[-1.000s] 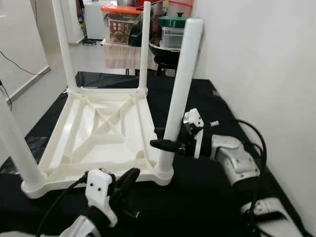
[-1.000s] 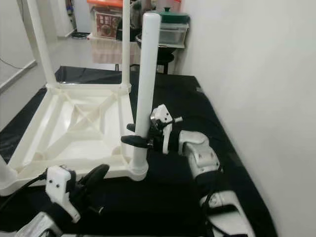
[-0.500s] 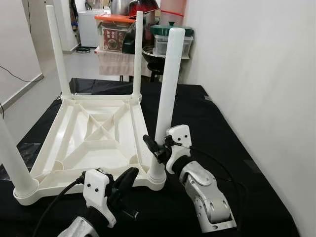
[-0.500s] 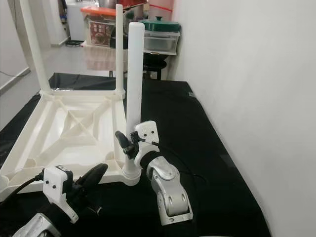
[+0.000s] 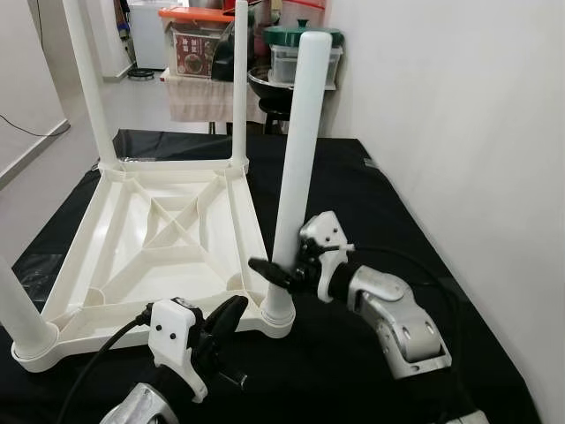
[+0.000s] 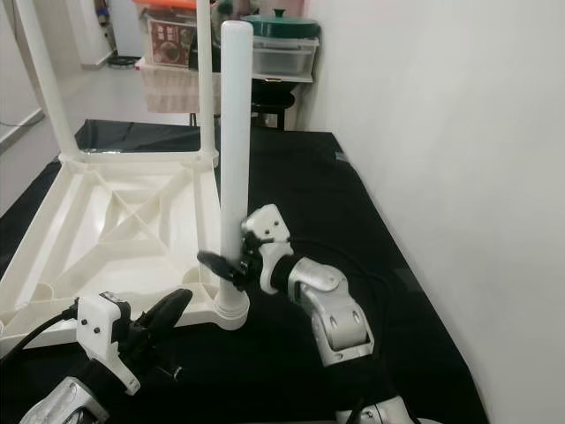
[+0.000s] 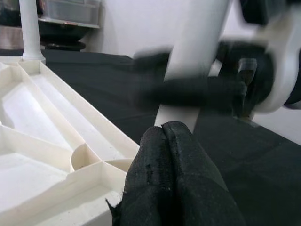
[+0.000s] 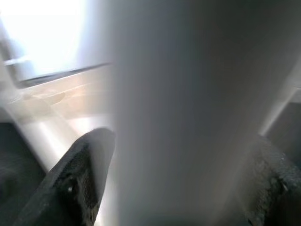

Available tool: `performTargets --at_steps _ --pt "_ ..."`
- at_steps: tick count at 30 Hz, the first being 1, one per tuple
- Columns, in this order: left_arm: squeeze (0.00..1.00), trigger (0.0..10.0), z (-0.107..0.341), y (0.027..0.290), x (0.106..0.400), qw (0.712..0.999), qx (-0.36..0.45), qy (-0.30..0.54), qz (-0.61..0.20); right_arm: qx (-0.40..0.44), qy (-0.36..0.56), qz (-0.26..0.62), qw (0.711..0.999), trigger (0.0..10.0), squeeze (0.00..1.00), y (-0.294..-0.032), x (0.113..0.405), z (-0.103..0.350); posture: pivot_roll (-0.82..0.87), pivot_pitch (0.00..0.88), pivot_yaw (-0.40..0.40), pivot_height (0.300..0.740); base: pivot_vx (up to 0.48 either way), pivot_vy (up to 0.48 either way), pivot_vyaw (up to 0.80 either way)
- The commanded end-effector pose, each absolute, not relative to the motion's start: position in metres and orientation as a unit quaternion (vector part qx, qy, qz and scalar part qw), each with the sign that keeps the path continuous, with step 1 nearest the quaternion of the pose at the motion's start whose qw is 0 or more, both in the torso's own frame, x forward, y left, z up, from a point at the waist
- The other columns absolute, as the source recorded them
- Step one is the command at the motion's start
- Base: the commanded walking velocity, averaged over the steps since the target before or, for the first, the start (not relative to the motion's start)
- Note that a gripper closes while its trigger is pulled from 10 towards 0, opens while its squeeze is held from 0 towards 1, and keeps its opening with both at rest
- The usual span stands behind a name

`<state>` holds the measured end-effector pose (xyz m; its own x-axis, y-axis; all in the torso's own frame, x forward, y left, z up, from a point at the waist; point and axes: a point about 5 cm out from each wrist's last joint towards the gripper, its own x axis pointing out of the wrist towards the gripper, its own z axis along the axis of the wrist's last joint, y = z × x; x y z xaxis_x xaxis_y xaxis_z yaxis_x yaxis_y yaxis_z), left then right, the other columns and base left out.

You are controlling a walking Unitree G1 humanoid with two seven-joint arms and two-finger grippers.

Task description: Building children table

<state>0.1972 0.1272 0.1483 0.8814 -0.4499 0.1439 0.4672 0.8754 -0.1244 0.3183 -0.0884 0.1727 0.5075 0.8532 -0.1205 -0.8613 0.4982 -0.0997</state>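
Compared with half a second ago, your right gripper (image 5: 284, 276) has moved: its wrist is higher and more level now, and its two black fingers reach around the low part of the tall white plastic table leg (image 5: 294, 168), just above the socket. One finger crosses the front of the leg; the other side is hidden, so it looks like a grasp on the leg, but how firmly it presses I cannot tell. The leg stands almost upright in the near right corner socket of the upside-down white plastic table top (image 5: 168, 243), which lies on the black cloth (image 5: 371, 203). I judge that the leg is already seated, and this low grip is for pushing or twisting it home.

Your left gripper (image 5: 222, 320) has its fingers pressed together on nothing, as the left wrist view shows. It hovers just in front of the near rim of the table top, close to the same corner socket.

Three other white legs stand in the other corners of the table top, so this seems to be the last one.

For room: the white wall (image 5: 459, 115) is on the right of the held leg, with a strip of bare black cloth between. Behind the table top are boxes and a pot with a green lid (image 5: 307, 37), well apart. The two grippers are near each other at the socket, so move the left one with care.
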Motion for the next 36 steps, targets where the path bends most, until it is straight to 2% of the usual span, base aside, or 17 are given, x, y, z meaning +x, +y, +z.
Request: performTargets --at_steps 1,6,10,12,13,14,15,29,32,35,36 --pt "0.00 8.2 0.144 0.129 0.196 0.968 -0.077 -0.044 -0.233 -0.101 0.043 0.523 0.845 10.0 0.00 -0.110 0.328 0.174 0.05 0.000 -0.096 0.740 0.000 0.000 0.00" --pt "0.00 8.2 0.144 0.129 0.195 0.968 -0.077 -0.043 -0.233 -0.094 0.064 0.537 0.836 10.0 0.00 -0.135 0.349 0.187 0.06 0.000 -0.097 0.740 0.000 0.000 0.00" --pt "0.00 8.2 0.144 0.128 0.195 0.968 -0.077 -0.043 -0.233 -0.084 0.085 0.546 0.829 10.0 0.00 -0.142 0.358 0.186 0.07 0.000 -0.102 0.740 0.000 0.000 0.00" --pt "0.00 8.1 0.144 0.128 0.195 0.969 -0.076 -0.042 -0.233 -0.077 0.091 0.558 0.821 9.1 0.00 -0.144 0.360 0.183 0.07 0.000 -0.102 0.740 0.000 0.000 0.00" --pt "0.00 8.2 0.144 0.128 0.195 0.969 -0.076 -0.042 -0.232 -0.071 0.094 0.567 0.815 4.1 0.00 -0.144 0.360 0.182 0.07 0.000 -0.102 0.740 0.000 0.000 0.00" --pt "0.00 8.2 0.144 0.128 0.195 0.969 -0.076 -0.042 -0.232 -0.071 0.094 0.567 0.815 4.1 0.00 -0.144 0.360 0.182 0.07 0.000 -0.102 0.740 0.000 0.000 0.00" --pt "0.00 8.1 0.144 0.128 0.195 0.969 -0.076 -0.042 -0.232 -0.061 0.097 0.580 0.806 0.0 0.00 -0.144 0.360 0.180 0.07 0.000 -0.102 0.740 0.000 0.000 0.00" --pt "0.00 8.1 0.144 0.127 0.194 0.969 -0.077 -0.043 -0.233 -0.035 0.091 0.592 0.800 0.0 0.00 -0.153 0.355 0.169 0.06 0.000 -0.098 0.740 0.000 0.000 0.00" --pt "0.00 8.2 0.145 0.127 0.193 0.968 -0.078 -0.043 -0.233 -0.047 0.082 0.574 0.813 0.0 0.00 -0.154 0.345 0.164 0.05 0.000 -0.099 0.740 0.000 0.000 0.00" --pt "0.00 8.2 0.146 0.128 0.191 0.968 -0.079 -0.044 -0.234 -0.060 0.084 0.472 0.875 0.0 0.00 -0.137 0.329 0.151 0.04 0.005 -0.105 0.740 0.000 0.000 0.00" --pt "0.00 8.2 0.146 0.128 0.191 0.968 -0.079 -0.044 -0.234 -0.060 0.084 0.472 0.875 0.0 0.00 -0.137 0.329 0.151 0.04 0.005 -0.105 0.740 0.000 0.000 0.00"
